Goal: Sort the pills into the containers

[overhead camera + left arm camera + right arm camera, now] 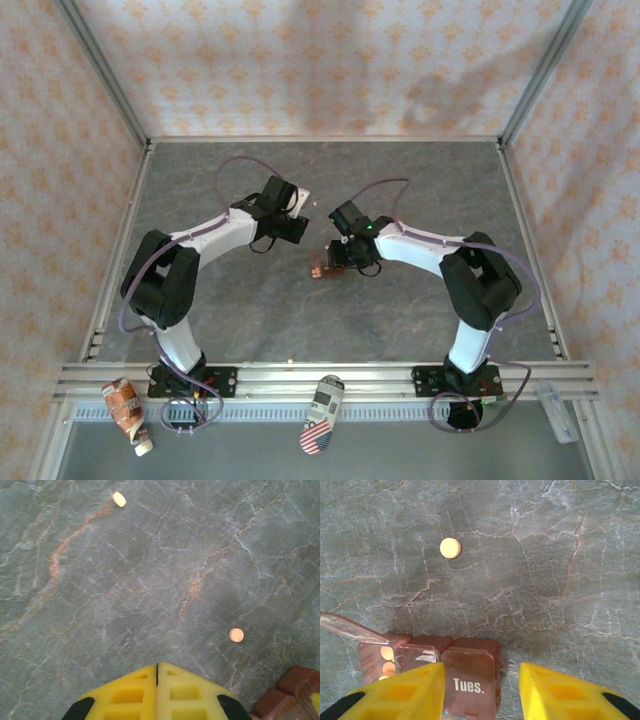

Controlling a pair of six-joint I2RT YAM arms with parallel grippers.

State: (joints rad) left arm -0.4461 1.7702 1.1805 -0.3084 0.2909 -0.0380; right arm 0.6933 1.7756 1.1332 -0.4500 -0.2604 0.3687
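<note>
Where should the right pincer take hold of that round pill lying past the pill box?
I'd pinch the round pill across its rim, coming straight down from above. It lies flat on the marble table, a low disc with bare surface all round, so the open right pincer can likely straddle it.

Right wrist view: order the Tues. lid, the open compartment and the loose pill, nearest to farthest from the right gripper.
1. Tues. lid, between the fingers.
2. Open compartment, to their left.
3. Loose pill, ahead on the table.
</note>
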